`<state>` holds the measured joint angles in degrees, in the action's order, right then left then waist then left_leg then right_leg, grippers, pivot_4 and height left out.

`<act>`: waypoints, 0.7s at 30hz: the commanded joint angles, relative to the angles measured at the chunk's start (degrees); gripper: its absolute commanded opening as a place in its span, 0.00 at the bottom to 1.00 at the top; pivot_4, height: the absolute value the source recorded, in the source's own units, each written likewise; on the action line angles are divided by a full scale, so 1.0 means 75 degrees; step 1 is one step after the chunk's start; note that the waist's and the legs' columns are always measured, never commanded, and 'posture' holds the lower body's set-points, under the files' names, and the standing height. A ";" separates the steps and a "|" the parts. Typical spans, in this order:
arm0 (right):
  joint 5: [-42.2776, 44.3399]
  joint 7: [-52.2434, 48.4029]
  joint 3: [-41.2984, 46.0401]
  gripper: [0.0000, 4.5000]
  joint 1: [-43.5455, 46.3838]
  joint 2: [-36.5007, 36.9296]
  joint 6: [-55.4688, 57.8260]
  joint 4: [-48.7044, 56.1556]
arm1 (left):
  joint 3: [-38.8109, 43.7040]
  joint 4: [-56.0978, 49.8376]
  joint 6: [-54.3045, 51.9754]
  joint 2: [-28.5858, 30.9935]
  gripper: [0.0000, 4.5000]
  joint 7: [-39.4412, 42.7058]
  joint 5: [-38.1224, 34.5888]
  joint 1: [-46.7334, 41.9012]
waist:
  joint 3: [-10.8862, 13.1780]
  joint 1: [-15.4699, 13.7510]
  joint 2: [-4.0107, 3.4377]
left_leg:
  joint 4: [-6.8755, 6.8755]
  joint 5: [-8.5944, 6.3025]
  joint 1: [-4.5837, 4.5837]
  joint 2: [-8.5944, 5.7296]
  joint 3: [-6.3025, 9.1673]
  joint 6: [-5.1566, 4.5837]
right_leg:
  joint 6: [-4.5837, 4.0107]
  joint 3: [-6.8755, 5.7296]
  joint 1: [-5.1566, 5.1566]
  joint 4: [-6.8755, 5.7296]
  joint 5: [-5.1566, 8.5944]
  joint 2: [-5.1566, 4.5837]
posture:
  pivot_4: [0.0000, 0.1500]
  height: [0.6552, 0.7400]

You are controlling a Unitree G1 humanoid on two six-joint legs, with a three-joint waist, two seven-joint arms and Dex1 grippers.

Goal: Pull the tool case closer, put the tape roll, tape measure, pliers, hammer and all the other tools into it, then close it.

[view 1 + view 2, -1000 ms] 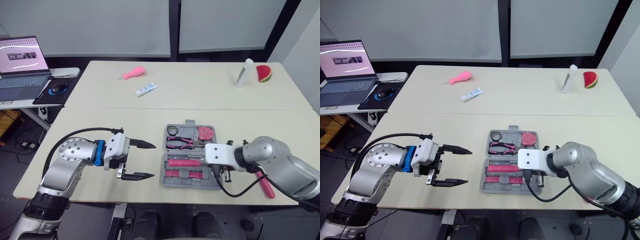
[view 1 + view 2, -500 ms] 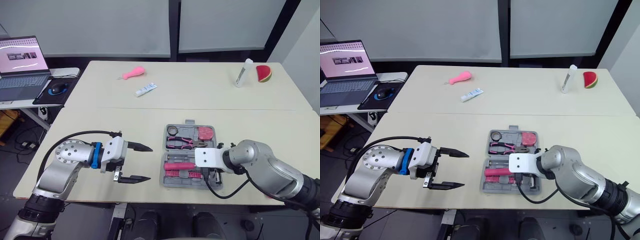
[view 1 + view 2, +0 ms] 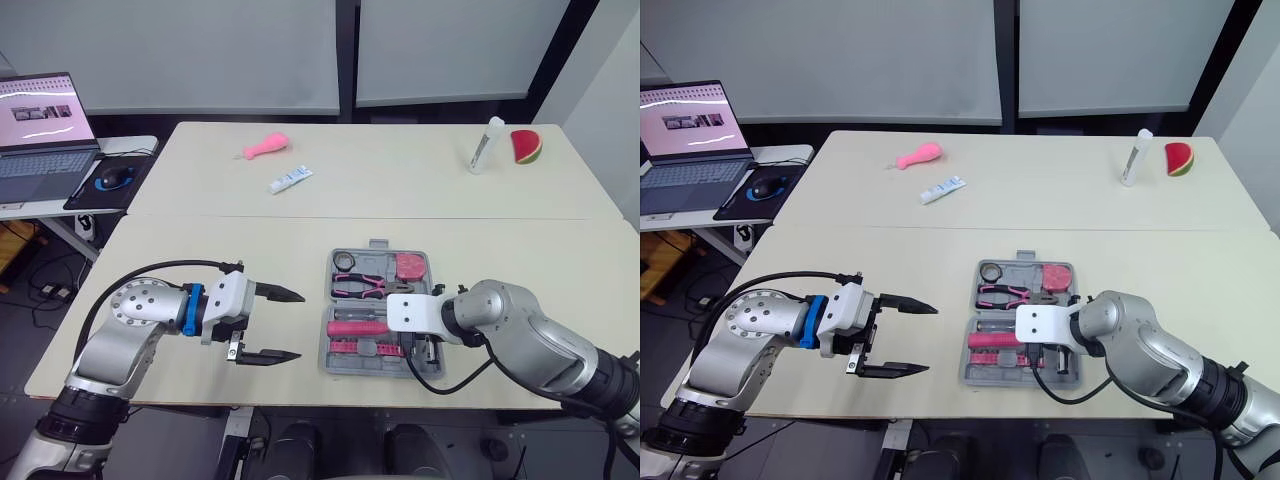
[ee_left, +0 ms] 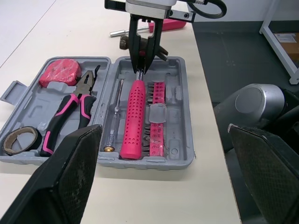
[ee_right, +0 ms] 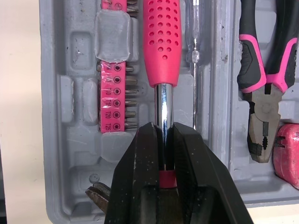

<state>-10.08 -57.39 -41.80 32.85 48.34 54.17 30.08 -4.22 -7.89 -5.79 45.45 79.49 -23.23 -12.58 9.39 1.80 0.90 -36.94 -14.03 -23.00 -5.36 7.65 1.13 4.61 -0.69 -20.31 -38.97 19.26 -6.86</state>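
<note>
Since a second ago, a small leftward shift of the right hand (image 5: 164, 133) over the tool case (image 4: 182, 112), and a slight drawing back of the left hand (image 3: 300, 325) over the tabletop (image 3: 200, 260).

Hard to make out: a pink tool (image 4: 166, 24) on the tabletop beyond the case, with a metal piece beside it, mostly covered by the right hand and too hidden to name. In the head views, part of the case's near half is covered by the right arm.

Right hand nearly closed, its two black fingers pinching the bare metal shaft of a pink-handled hammer (image 4: 134, 119) just below the dotted grip. Left hand spread wide, holding nothing, to the left of the case and apart from it.

Case open and flat near the front edge of the tabletop, in grey moulded plastic. In the far half: tape roll (image 4: 19, 139), pliers (image 4: 70, 109) with pink-and-black handles, red tape measure (image 4: 60, 72). In the near half: the hammer lying lengthwise, a thin screwdriver (image 4: 114, 116) on one side, a strip of pink bits (image 4: 156, 116) on the other.
</note>
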 commanded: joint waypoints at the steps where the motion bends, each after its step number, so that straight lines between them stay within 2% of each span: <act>1: -0.0140 -0.0040 0.0088 0.05 0.0053 0.0079 -0.0193 0.0126 | 0.0089 -0.0151 0.0044 0.0084 1.00 0.0000 -0.0018 -0.0004 | 0.0000 0.0000 0.0000 | 0.0000 0.0000 0.0000 0.0000 0.0000 0.0000 | 0.0000 0.0000 0.0000 0.0000 0.0000 0.0000 | 1.00 1.00; 21: -0.0531 0.0012 -0.0014 0.05 -0.0271 -0.0380 -0.0738 -0.0460 | 0.0092 -0.0115 0.0057 0.0081 1.00 -0.0028 0.0048 0.0009 | 0.0000 0.0002 0.0000 | 0.0000 0.0001 0.0001 0.0001 0.0000 0.0001 | 0.0000 0.0001 0.0000 -0.0001 0.0000 0.0003 | 1.00 1.00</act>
<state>-13.56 -57.34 -42.66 30.48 46.09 49.49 25.44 -4.23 -7.89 -5.78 45.45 79.38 -22.79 -12.42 9.39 1.81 0.89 -36.94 -14.02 -22.99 -5.34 7.66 1.14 4.61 -0.68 -20.31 -38.98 19.25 -6.83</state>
